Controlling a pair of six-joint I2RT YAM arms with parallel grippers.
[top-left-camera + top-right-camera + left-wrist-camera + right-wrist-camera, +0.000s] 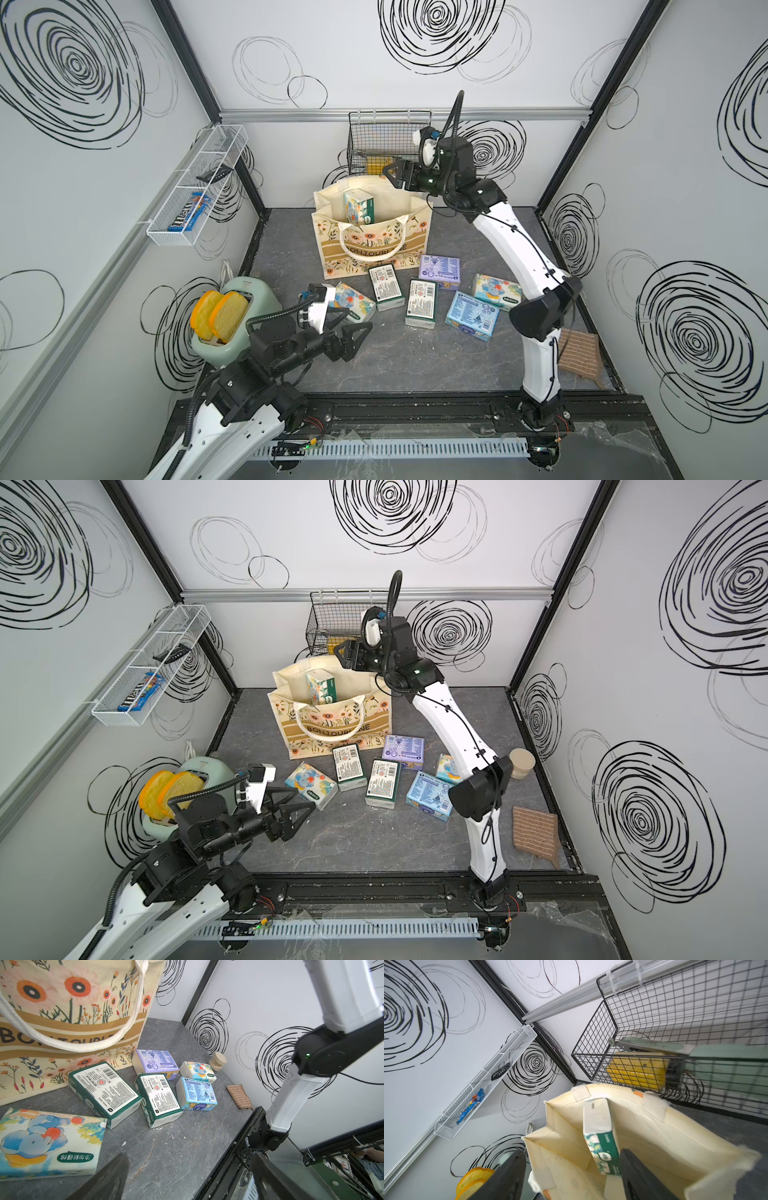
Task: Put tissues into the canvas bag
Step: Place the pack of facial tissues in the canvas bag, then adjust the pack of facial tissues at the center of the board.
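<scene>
The canvas bag (328,208) stands open at the back of the table, with one elephant-print pack of tissues (359,207) upright inside it. My right gripper (388,174) hovers open above the bag's back right rim, holding nothing; in the right wrist view the pack (600,1126) sits below it, in the bag. Several tissue packs lie in front of the bag: an elephant one (353,301), two dark green (386,286) (422,301), a purple (440,270), a light blue (471,316) and another elephant one (496,291). My left gripper (358,319) is open just beside the near elephant pack (47,1140).
A mint toaster (232,320) with bread stands at the left. A black wire basket (386,141) hangs behind the bag. A white wire shelf (195,187) is on the left wall. A beige jar (521,762) and a brown cloth (536,835) sit at the right.
</scene>
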